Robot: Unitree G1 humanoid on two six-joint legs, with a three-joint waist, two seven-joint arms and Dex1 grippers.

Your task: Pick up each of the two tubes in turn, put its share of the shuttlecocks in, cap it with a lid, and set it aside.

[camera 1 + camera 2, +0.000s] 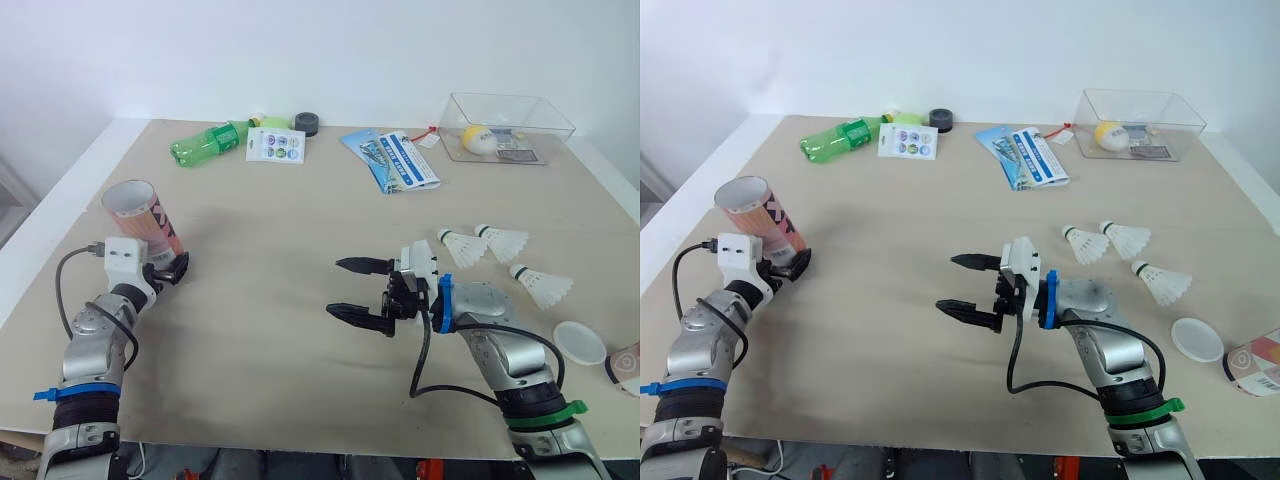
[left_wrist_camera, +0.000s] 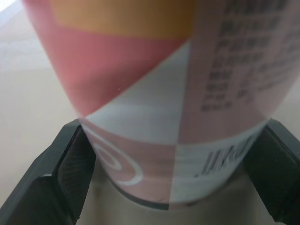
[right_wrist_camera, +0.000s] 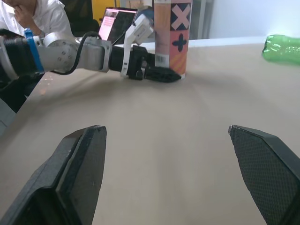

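Note:
A pink, white and orange tube [image 1: 145, 218] stands open-topped on the table's left side. My left gripper [image 1: 172, 268] is shut on its lower end, one black finger [image 2: 70, 164] on each side. My right gripper [image 1: 337, 288] hovers open over the middle of the table, nothing between its fingers. Three white shuttlecocks [image 1: 460, 245] [image 1: 503, 240] [image 1: 541, 286] lie on the table to its right. A white lid [image 1: 580, 342] lies near the front right edge. Beside it the end of a second tube [image 1: 1252, 365] lies on its side.
Along the back lie a green bottle [image 1: 208, 143], a sticker card [image 1: 275, 145], a black tape roll [image 1: 306, 123], a blue brochure [image 1: 395, 160] and a clear box [image 1: 505, 127] holding a yellow ball. A seated person [image 3: 33, 14] and a laptop [image 3: 115, 21] are beyond the table's left.

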